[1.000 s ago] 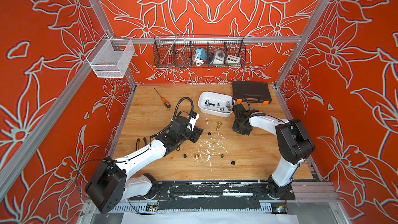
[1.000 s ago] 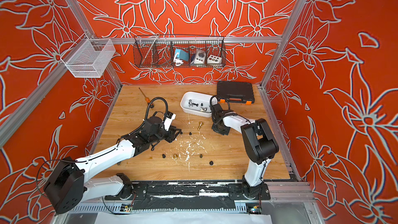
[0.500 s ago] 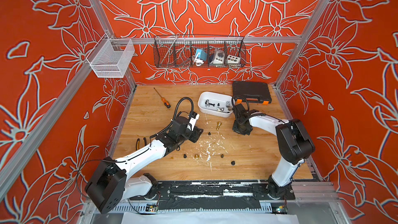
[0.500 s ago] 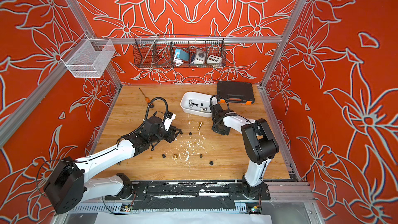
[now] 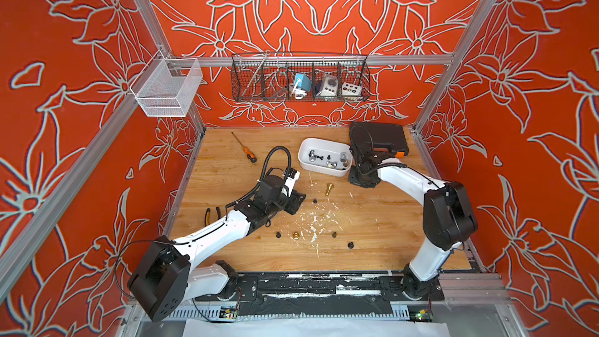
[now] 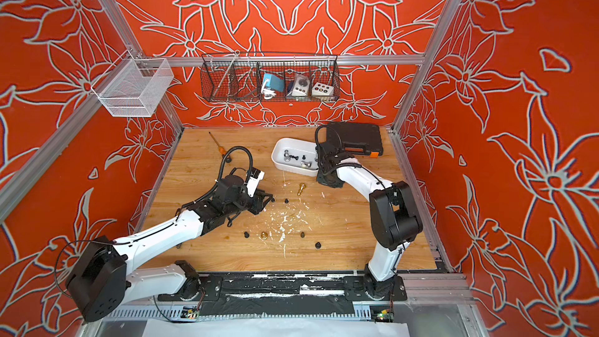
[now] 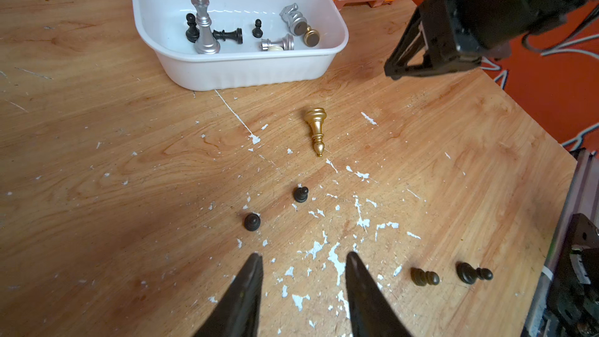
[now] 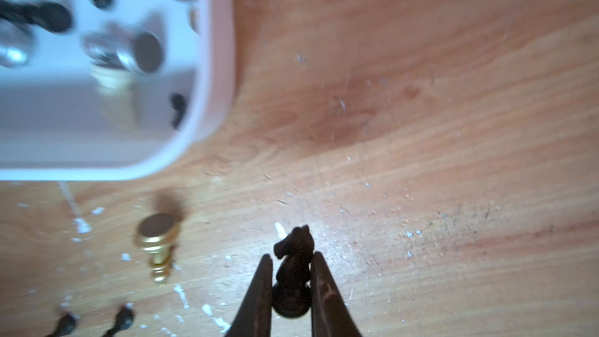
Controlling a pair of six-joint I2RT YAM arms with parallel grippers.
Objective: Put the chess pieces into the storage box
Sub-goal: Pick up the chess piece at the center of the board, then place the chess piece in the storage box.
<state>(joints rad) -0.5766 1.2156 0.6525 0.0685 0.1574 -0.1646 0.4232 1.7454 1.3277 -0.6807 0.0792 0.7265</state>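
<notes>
A small lift is the only news: over the last second only the right arm shifts in the top views. The right pincer [image 8: 292, 256] stays pressed on a black knight [image 8: 295, 243], close above the table [image 8: 421, 124] and just off a corner of the storage box [image 8: 215, 59]. In a top view the storage box [image 5: 324, 172] sits at about 10 o'clock from that pincer, and a toppled gold piece [image 5: 329, 188] at its 8 o'clock. The left pincer [image 7: 304, 256] hangs spread and empty, a black pawn [image 7: 252, 222] just ahead. The knight looks secured but undelivered. Lifting it over the wall seems next, with several pieces left.
</notes>
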